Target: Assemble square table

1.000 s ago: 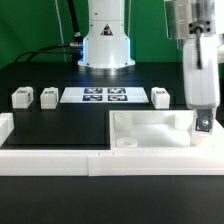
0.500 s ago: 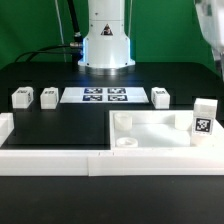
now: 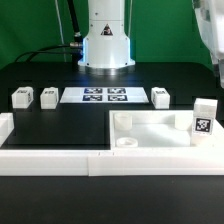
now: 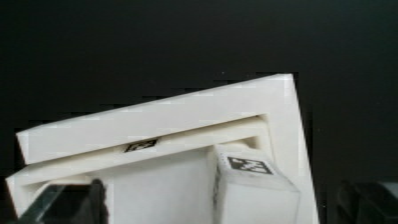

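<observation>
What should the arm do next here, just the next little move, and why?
Probably swing over toward the nearest loose leg, beside the marker board. The upright leg already stands in a corner of the table top, and the fingers are apart above it, holding nothing.

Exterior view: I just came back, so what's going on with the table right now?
The arm is partway through the square table. One leg stands upright in a corner of the tray top, on the exterior view's right. The end effector hangs above it, open and holding nothing. Three loose legs sit either side of the marker board.
</observation>
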Controlling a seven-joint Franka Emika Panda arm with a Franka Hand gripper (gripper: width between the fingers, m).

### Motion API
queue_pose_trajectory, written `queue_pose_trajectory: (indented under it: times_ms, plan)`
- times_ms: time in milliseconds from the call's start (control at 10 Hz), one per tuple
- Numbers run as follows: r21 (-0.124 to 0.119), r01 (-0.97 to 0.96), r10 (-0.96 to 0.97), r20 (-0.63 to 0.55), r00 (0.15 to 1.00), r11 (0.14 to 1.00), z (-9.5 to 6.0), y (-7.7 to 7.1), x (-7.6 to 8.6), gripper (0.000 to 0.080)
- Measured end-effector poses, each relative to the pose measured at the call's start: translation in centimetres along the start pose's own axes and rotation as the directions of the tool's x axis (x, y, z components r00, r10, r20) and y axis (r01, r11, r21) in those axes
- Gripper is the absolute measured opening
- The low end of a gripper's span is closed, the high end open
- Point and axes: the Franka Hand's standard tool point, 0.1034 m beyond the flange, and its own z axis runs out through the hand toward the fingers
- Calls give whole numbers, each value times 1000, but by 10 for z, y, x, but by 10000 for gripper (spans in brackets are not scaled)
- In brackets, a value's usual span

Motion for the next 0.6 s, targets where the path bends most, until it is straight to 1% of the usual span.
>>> queue_pose_trajectory:
  times_ms: [200, 300, 400, 500, 600]
  plan:
    - [-1, 0, 0, 0, 1000, 1000, 0, 0, 0, 649]
    - [6, 93, -93, 0, 996, 996, 0, -1, 2, 649]
    - [18, 193, -193, -1, 981, 981, -2, -1, 5, 649]
    - [16, 290, -290, 0, 957, 957, -5, 4, 7, 649]
    - [20, 402, -402, -6, 916, 916, -7, 11, 12, 649]
